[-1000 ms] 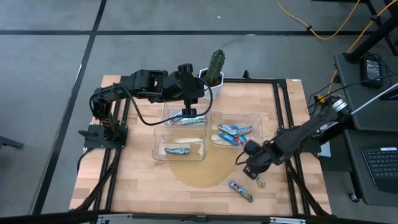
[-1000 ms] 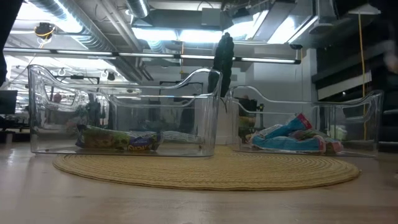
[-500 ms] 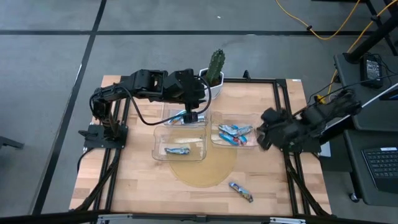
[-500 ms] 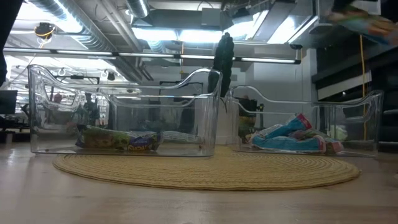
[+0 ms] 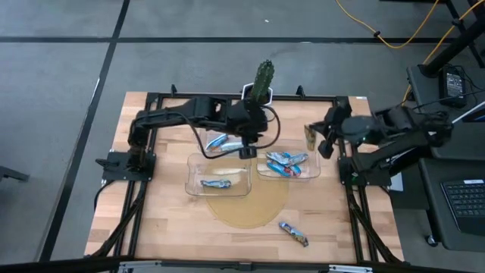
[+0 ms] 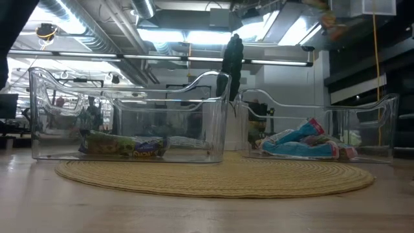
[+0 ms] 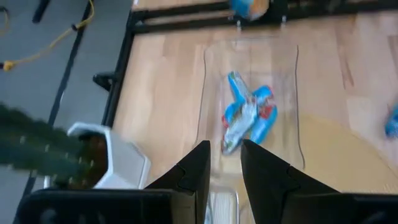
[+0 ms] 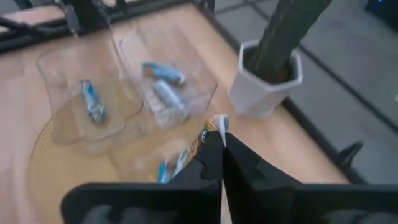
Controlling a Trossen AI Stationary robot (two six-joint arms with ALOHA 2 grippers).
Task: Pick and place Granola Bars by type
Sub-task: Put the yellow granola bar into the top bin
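Note:
My right gripper [image 5: 317,137] is shut on a brownish-green granola bar [image 5: 310,136], high above the table by the right bin's [image 5: 312,171] far right corner. The bar also shows blurred at the top of the low view [image 6: 326,14]. My left gripper [image 5: 247,151] is open and empty above the gap between the far bin [image 5: 203,139] and the right bin. The far bin holds silver-blue bars [image 5: 218,142]. The right bin holds several blue bars [image 5: 286,162]. The near left bin [image 5: 194,173] holds a brownish-green bar [image 5: 214,183]. One blue bar [image 5: 293,233] lies loose on the table. My right gripper pinches the brownish-green bar between its two fingers. One end of the wrapper [image 8: 216,126] pokes out past the fingertips. The fingers reach in from the table's right side. The bar is lifted clear of the table and the bins.
A round woven mat [image 5: 250,210] lies under the bins' near parts. A cactus in a white pot [image 5: 261,85] stands at the far edge, close behind my left arm. A black frame [image 5: 342,114] borders the table. Bare wood lies near left.
My right gripper has risen from the table near the right edge with the brownish-green bar, lifting it clear, and gone toward the far edge. My left gripper has gone from over the far bin toward the table's right.

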